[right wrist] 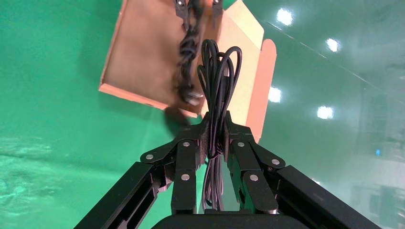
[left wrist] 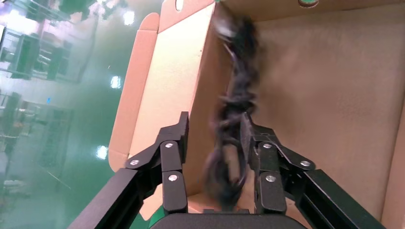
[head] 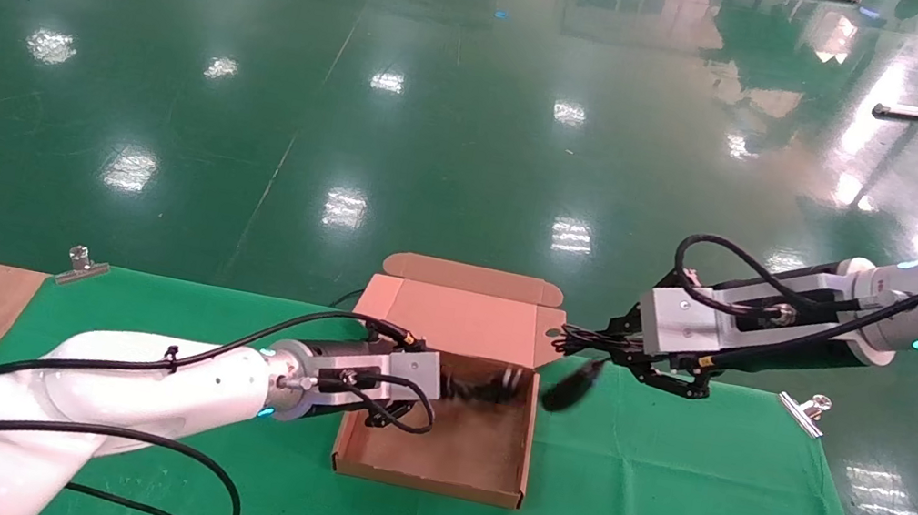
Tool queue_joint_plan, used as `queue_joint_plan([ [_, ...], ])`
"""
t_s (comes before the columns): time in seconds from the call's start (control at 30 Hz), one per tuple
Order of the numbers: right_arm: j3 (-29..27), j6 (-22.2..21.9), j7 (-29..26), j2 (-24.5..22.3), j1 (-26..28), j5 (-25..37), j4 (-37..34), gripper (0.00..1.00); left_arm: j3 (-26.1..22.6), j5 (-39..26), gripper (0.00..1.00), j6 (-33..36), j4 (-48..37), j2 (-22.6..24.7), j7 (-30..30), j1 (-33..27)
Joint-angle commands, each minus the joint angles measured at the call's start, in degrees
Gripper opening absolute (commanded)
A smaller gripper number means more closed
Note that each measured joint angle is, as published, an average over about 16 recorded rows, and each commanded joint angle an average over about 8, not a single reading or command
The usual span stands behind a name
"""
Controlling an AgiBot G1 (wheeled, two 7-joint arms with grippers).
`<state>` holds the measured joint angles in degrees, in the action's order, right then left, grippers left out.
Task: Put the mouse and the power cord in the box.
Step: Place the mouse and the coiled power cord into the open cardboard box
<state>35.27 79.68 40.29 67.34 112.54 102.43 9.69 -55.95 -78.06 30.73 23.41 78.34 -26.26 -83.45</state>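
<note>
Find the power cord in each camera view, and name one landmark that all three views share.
Head view: the power cord shows as a blurred black strand in the far half of the box, just off the left end effector.
Left wrist view: centre, between that end effector's fingers.
Right wrist view: near the top, a dark blurred strand over the box floor.
Shared landmark: the box.
</note>
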Motion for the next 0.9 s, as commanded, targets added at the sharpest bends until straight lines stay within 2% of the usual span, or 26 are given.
queue_joint_plan([
  [0.03, 0.0, 0.3, 0.2, 0.2, 0.2, -0.1, -0.4, 0.00, -1.4, 0.5, 1.00, -0.3, 0.3, 0.0, 0.3, -0.1],
  [0.2, 0.1, 0.6, -0.4, 1.9, 1.1, -0.1, -0.4, 0.00, -1.8, 3.6, 1.00, 0.3, -0.5, -0.8, -0.3, -1.3],
  [0.3, 0.2, 0.3, -0.8, 3.6, 1.2, 0.1, -0.3, 0.00, -0.4, 6.8, 1.00, 3.1, -0.8, -2.7, -0.9, -1.7],
  [0.4, 0.4, -0.1, -1.5, 5.4, 1.0, 0.2, -0.2, 0.00, 2.1, 11.2, 1.00, 9.7, 0.9, -6.8, -2.6, -1.2],
  [0.63, 1.3, -2.3, -3.8, 9.9, -1.4, 0.5, 2.0, 0.00, 10.5, 25.0, 1.00, 28.9, 6.0, -19.8, -10.5, 3.4],
  [0.77, 3.3, -4.8, -6.5, 11.2, -4.9, -0.3, 8.1, 0.00, 12.9, 29.1, 1.00, 36.2, 5.9, -24.9, -12.6, 4.9],
  [0.9, 8.1, -8.9, -10.9, 11.6, -9.1, -2.0, 16.8, 0.00, 14.2, 31.7, 1.00, 41.7, 4.9, -28.8, -13.5, 6.3],
])
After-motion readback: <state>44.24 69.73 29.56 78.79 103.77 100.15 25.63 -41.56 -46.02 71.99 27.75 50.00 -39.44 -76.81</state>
